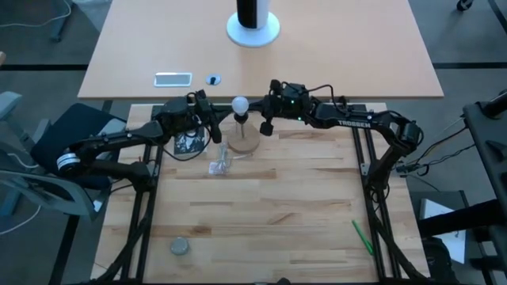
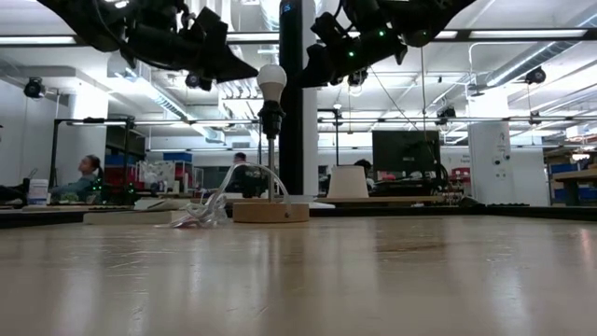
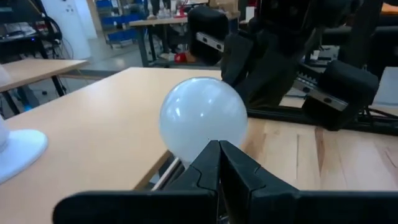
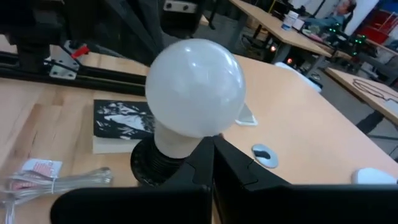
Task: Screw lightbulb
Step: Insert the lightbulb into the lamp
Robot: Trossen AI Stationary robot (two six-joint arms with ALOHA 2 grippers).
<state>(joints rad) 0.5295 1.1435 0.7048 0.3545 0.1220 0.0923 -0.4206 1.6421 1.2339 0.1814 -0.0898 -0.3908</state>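
Note:
The white frosted lightbulb [image 1: 239, 104] sits upright with its neck in a black socket [image 4: 152, 163]. The socket stands on a thin stem above a round wooden base [image 1: 243, 144], and the bulb shows clearly in the low view [image 2: 271, 82]. My left gripper [image 1: 215, 127] is shut and hovers just to the bulb's left, level with it; its wrist view shows the bulb [image 3: 203, 118] close ahead of the shut fingers [image 3: 218, 144]. My right gripper [image 1: 267, 124] is shut just to the bulb's right, with the bulb [image 4: 195, 87] close ahead of it. Neither gripper touches the bulb.
A clear plastic cord bundle [image 1: 219, 163] lies beside the wooden base. A black-and-white card [image 1: 188, 143] lies under my left arm. A grey disc [image 1: 181, 247] and a green stick [image 1: 362, 236] lie near the front edge. A white stand [image 1: 253, 28] is on the far table.

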